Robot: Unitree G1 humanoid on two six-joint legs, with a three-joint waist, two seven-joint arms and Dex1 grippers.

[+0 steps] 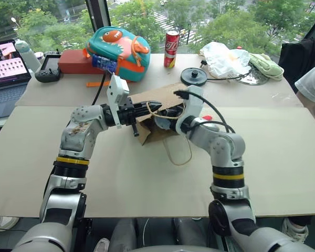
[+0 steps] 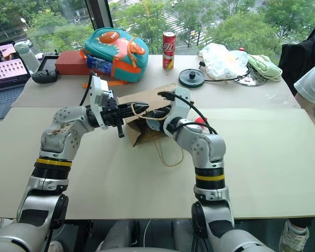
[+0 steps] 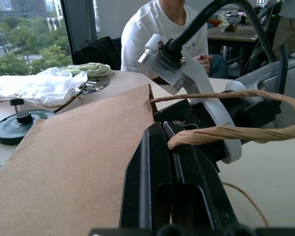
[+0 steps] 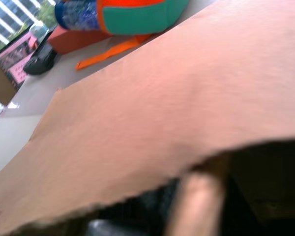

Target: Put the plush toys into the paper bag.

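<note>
The brown paper bag point(image 1: 156, 95) lies on its side mid-table, its mouth toward me. My left gripper point(image 1: 153, 109) is shut on the bag's upper cord handle point(image 3: 236, 130) and holds the top edge up. The other handle loop point(image 1: 181, 152) trails on the table. My right gripper point(image 1: 168, 116) reaches into the bag's mouth from the right, and its tips are hidden by the paper. A grey-blue rounded plush toy point(image 1: 160, 122) sits at the mouth right against it; I cannot tell whether it is gripped. A small red plush toy point(image 2: 200, 121) peeks out beside the right wrist.
Behind the bag stand a teal and orange dinosaur backpack point(image 1: 118, 50), a red can point(image 1: 171, 49), a black disc point(image 1: 193, 76) and a white plastic bag point(image 1: 223, 58). A laptop point(image 1: 5, 68) sits far left. A person's white sleeve point(image 1: 312, 84) is at the right edge.
</note>
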